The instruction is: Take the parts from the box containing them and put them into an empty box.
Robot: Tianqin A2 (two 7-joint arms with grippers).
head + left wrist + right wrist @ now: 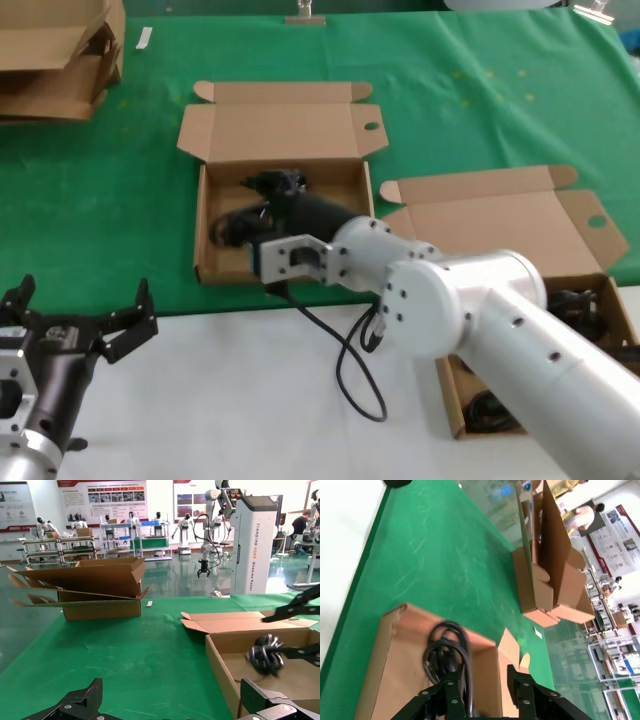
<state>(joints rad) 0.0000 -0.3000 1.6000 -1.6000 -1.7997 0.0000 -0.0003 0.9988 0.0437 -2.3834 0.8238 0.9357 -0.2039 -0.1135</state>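
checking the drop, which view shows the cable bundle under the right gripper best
The right wrist view: the cable bundle lies looped in the box below the right gripper. Head view: arm mostly hides it. Left wrist: side-on only.

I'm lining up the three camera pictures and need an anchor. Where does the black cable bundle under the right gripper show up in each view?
Head view: black looped cable bundle lies in the open brown cardboard box at centre, at the right gripper.
Left wrist view: bundle at right, inside that box.
Right wrist view: bundle at lower centre, beside the gripper's fingers.
Shared landmark: flattened cardboard stack on the green cloth.
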